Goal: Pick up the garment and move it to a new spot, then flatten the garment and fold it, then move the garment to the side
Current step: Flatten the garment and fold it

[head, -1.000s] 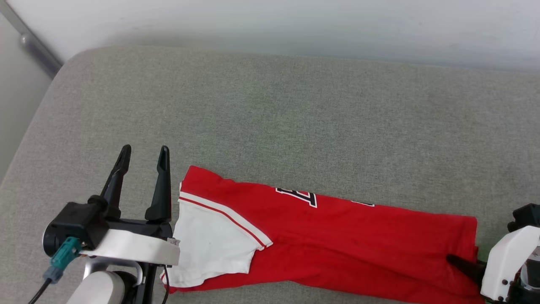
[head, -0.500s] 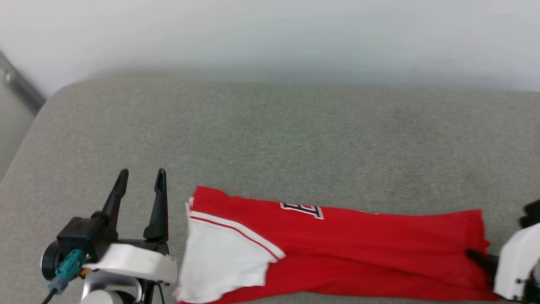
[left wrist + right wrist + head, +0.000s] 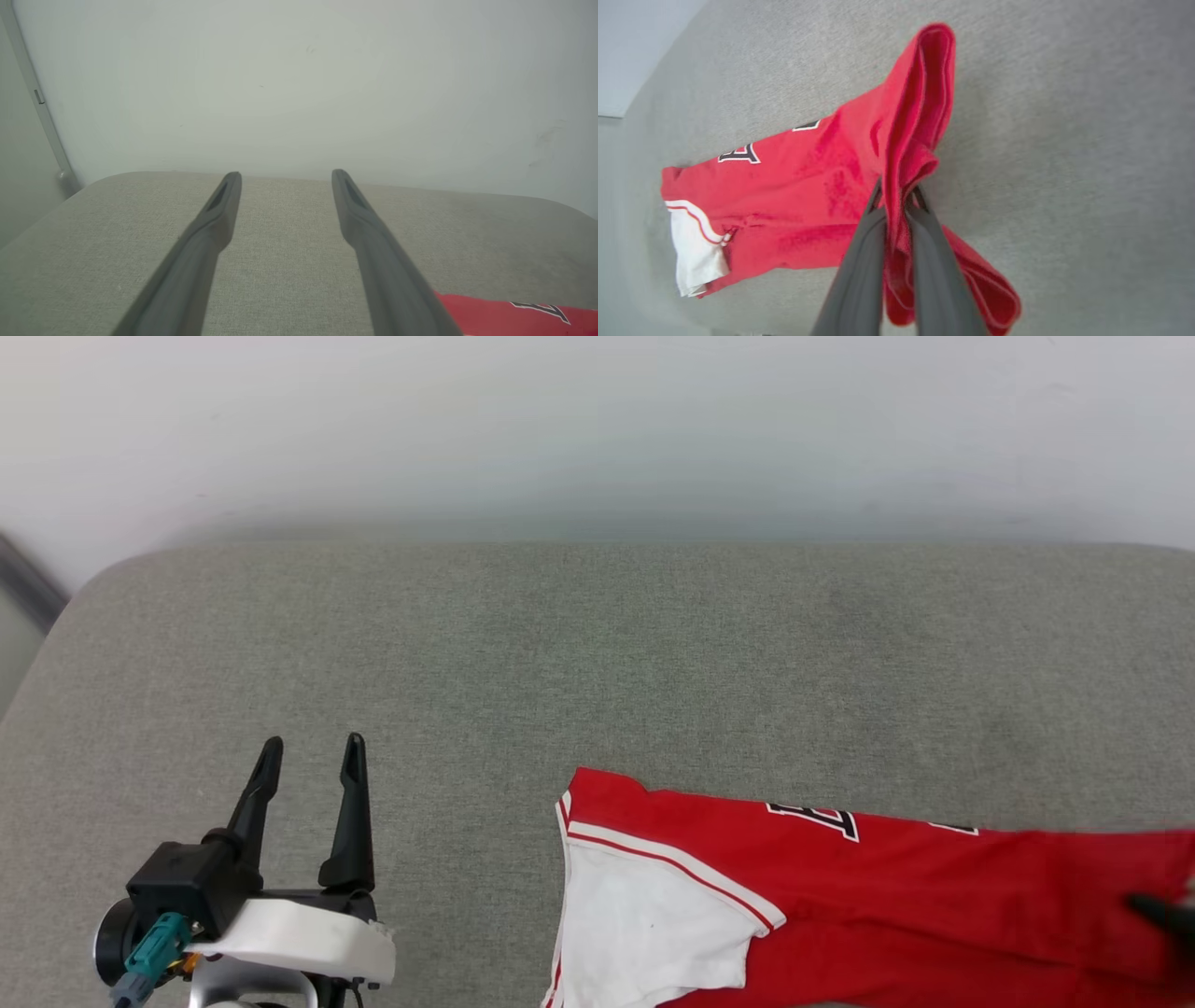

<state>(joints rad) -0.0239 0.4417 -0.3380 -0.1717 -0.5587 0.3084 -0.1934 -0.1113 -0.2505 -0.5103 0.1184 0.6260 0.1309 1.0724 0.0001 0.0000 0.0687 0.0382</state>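
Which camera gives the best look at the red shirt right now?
The right wrist view: the garment shows nearly whole, its end pinched in the right claw. The head view cuts off its right end; the left wrist view catches a red corner.

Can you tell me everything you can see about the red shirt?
The red shirt is soft cloth, folded into a long band lying on the grey cushion. A white sleeve with red-and-white stripe trim lies at its left end, and black-and-white lettering peeks out at the far edge. The right gripper is shut on the other end, where the cloth bunches up between its fingers. The left gripper stands apart from it, open.
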